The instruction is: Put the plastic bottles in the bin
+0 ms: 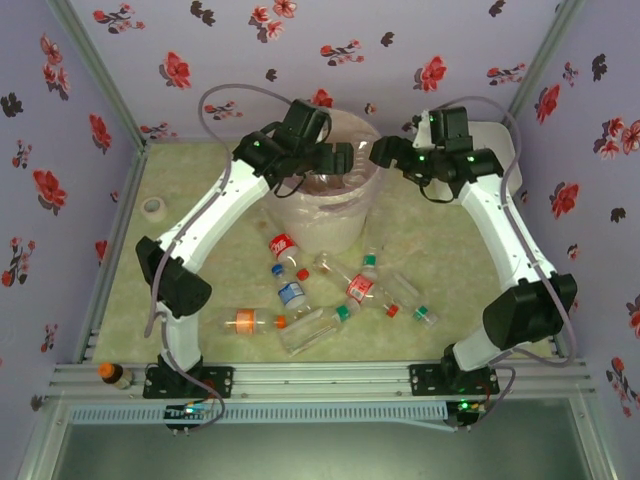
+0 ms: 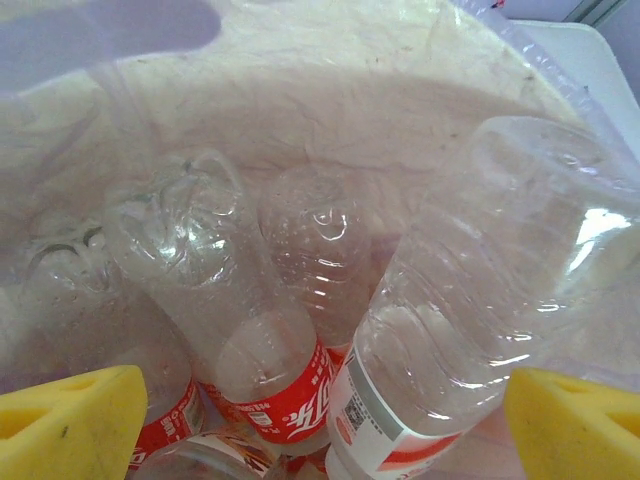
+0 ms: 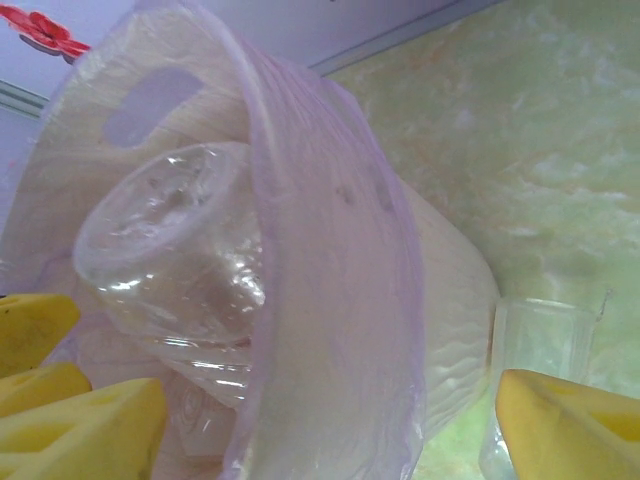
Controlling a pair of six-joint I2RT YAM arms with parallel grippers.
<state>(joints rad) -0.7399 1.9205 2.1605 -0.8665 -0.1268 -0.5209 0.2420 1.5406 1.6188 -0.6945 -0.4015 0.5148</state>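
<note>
The bin, a pale bucket lined with a pinkish bag, stands at the middle back of the table. My left gripper hangs over its mouth, open; its yellow pads stand wide apart above the plastic bottles inside. One of these has a red label; a larger clear one lies loose between the pads. My right gripper is open at the bin's right rim, with the bag-covered wall between its pads. Several more bottles lie on the table in front of the bin.
A white lidded box stands behind the right arm. A tape roll lies at the left. A small orange-capped bottle sits on the frame rail at the near left. Another clear bottle lies outside the bin's wall.
</note>
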